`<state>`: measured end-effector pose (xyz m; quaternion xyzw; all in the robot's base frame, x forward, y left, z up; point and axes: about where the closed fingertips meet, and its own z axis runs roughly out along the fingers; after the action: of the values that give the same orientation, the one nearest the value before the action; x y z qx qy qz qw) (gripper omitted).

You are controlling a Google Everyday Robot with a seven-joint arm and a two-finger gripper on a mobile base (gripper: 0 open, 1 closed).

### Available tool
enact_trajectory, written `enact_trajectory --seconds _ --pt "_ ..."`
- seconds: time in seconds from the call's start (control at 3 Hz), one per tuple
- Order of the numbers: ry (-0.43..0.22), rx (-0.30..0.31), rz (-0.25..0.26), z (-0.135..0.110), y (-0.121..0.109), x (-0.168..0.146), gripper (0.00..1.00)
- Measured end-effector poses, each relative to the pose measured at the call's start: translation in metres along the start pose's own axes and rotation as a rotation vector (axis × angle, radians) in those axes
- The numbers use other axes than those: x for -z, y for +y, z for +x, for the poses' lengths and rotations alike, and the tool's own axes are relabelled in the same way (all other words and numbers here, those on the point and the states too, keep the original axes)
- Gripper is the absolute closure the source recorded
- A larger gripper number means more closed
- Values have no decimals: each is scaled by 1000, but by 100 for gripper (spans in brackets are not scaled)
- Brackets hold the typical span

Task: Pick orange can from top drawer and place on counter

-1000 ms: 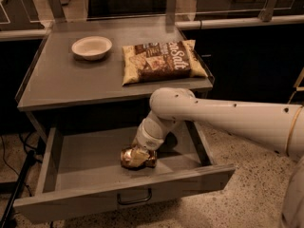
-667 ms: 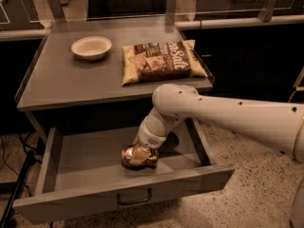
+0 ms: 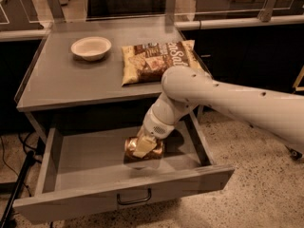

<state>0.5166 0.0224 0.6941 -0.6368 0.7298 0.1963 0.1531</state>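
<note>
Gripper claw (image 3: 144, 148) closed around the orange can (image 3: 135, 153), inside the top drawer (image 3: 85, 201) just below the counter (image 3: 71, 82) front edge, right of centre. Arm (image 3: 228, 99) reaches down from the right, likely to clear the drawer front.

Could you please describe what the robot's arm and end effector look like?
The arm is smooth, off-white and tubular, with a rounded elbow and small dark dots along its shell; no cables show. The wrist carries a small dotted patch. The end effector, down in the top drawer at the orange can, has pale cream fingers.
</note>
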Motion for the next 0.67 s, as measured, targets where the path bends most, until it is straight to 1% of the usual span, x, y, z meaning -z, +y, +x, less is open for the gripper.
enact_trajectory --seconds 0.33,0.67 --pt "0 0 17 -14 8 38 100" --pt "2 1 16 -14 9 39 100"
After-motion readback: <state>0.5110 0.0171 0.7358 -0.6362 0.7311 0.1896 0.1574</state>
